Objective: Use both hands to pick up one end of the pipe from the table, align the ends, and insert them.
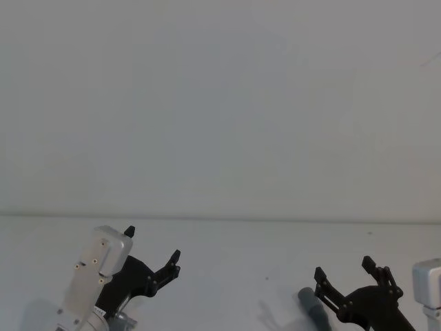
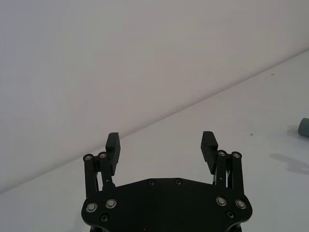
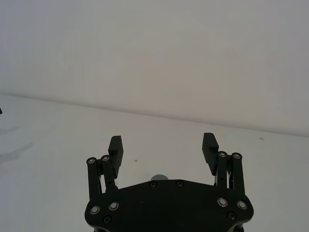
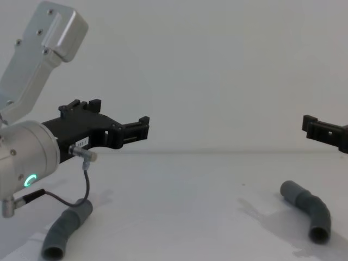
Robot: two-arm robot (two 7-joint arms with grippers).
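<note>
A short dark-grey bent hose piece (image 4: 66, 232) lies at the lower left of the chest view on the matt white table (image 4: 185, 217). A second dark-grey bent hose piece (image 4: 308, 210) lies at the lower right, well apart from it. The black plastic left gripper (image 4: 114, 117) hangs above the first piece at middle left, jaws spread wide and empty. The black right gripper (image 1: 343, 270), at the head view's lower right just above the second piece, is also spread wide and empty.

White table (image 4: 179, 206) — 2 pipe pieces (image 4: 310, 209) (image 4: 68, 228)
</note>
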